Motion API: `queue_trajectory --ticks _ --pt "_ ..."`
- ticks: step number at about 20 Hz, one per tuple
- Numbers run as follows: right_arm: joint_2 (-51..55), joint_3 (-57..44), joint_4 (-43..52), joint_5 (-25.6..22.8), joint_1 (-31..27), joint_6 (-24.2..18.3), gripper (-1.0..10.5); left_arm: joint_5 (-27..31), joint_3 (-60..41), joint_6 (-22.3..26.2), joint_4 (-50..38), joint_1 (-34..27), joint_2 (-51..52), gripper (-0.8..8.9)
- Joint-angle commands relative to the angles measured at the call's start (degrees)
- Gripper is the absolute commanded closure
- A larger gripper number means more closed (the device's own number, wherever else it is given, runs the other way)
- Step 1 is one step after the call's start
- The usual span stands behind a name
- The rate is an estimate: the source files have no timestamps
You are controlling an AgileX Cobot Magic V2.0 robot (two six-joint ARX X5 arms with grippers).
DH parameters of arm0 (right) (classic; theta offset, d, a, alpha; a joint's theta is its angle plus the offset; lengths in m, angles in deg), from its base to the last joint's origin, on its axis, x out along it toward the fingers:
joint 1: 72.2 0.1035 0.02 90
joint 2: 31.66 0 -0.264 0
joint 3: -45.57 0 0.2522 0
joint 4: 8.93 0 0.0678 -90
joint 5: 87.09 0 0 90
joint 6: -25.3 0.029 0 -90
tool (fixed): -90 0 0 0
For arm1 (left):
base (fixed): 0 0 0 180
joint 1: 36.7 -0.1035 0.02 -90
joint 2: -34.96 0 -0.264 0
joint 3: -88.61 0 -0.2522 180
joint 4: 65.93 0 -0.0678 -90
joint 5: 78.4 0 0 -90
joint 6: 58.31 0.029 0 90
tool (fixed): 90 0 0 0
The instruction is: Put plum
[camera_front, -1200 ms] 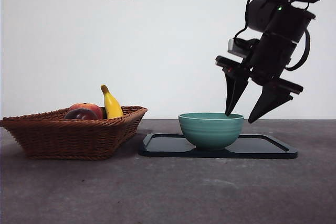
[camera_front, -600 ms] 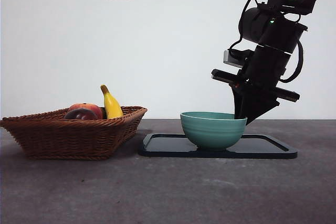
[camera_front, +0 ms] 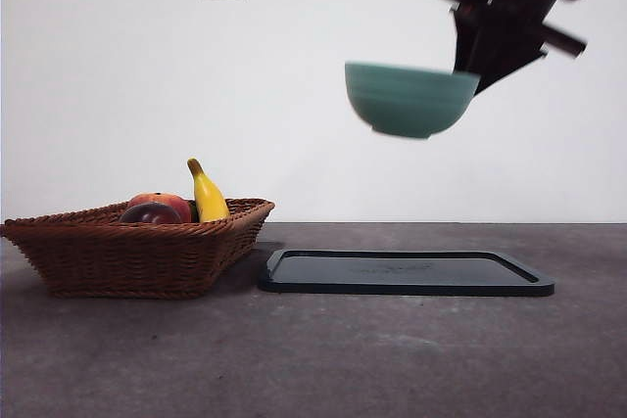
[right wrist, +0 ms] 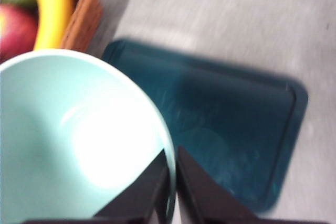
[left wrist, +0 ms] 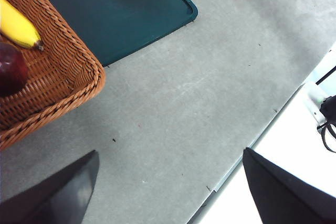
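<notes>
The plum [camera_front: 147,213] is a dark maroon fruit lying in the wicker basket [camera_front: 127,252] at the left; the left wrist view shows the plum [left wrist: 10,69] beside the banana [left wrist: 18,24]. My right gripper [camera_front: 470,68] is high at the upper right, shut on the rim of a teal bowl [camera_front: 407,97] that hangs in the air well above the black tray [camera_front: 407,276]. In the right wrist view its jaws [right wrist: 170,153] pinch the bowl's rim [right wrist: 73,140]. My left gripper [left wrist: 168,192] hangs open over bare table, holding nothing.
In the basket a red-orange peach [camera_front: 168,203] and a yellow banana [camera_front: 208,193] sit next to the plum. The tray [left wrist: 121,14] lies right of the basket [left wrist: 52,87]. The table's edge [left wrist: 252,140] runs near the left gripper.
The right gripper closed on the bowl's rim and lifted the bowl off the tray, high into the air. The basket and its fruit have not moved.
</notes>
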Motion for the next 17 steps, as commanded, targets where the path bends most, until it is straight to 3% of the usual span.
queue_trajectory --ticks 1,6,17 --pt "3.80 0.74 -3.74 0.22 1.64 -2.54 9.4 -0.17 1.09 0.83 -0.50 0.22 -0.33 3.77" --pt "12.41 -6.43 -4.35 0.15 5.60 -2.64 9.4 -0.20 1.09 0.83 -0.48 0.22 -0.33 3.77" --pt "14.51 -31.63 13.62 -1.51 15.34 2.56 9.4 -0.17 1.09 0.83 -0.50 0.22 -0.33 3.77"
